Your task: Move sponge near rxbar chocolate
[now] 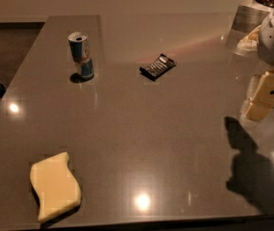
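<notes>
The sponge (55, 186) is a pale yellow foam slab with wavy edges, lying flat at the near left of the grey table (165, 129). The rxbar chocolate (157, 66) is a small black-wrapped bar lying at the far middle of the table, far from the sponge. My gripper (264, 97), with cream-yellow blocky fingers, hangs at the right edge of the view above the table, well away from both and holding nothing.
A blue and silver drink can (81, 56) stands upright at the far left, left of the bar. Metal containers (252, 13) sit at the far right corner. The gripper's dark shadow (252, 167) falls on the table's right side.
</notes>
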`<act>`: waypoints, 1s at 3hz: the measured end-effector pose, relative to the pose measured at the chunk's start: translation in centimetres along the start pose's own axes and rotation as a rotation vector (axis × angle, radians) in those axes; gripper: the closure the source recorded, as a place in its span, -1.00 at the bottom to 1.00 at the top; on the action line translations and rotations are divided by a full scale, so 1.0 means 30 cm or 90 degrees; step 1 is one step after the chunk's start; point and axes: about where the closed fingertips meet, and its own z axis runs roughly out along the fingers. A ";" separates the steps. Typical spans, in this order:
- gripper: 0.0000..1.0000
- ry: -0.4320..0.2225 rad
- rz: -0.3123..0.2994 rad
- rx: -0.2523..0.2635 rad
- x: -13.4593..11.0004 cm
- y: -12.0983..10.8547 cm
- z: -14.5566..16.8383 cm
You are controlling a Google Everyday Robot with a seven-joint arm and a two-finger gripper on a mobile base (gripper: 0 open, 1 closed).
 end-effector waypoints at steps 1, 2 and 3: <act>-1.00 -0.003 -0.003 -0.001 -0.006 0.006 -0.001; -1.00 -0.053 -0.041 -0.019 -0.085 0.088 0.002; -1.00 -0.124 -0.107 -0.051 -0.225 0.220 0.028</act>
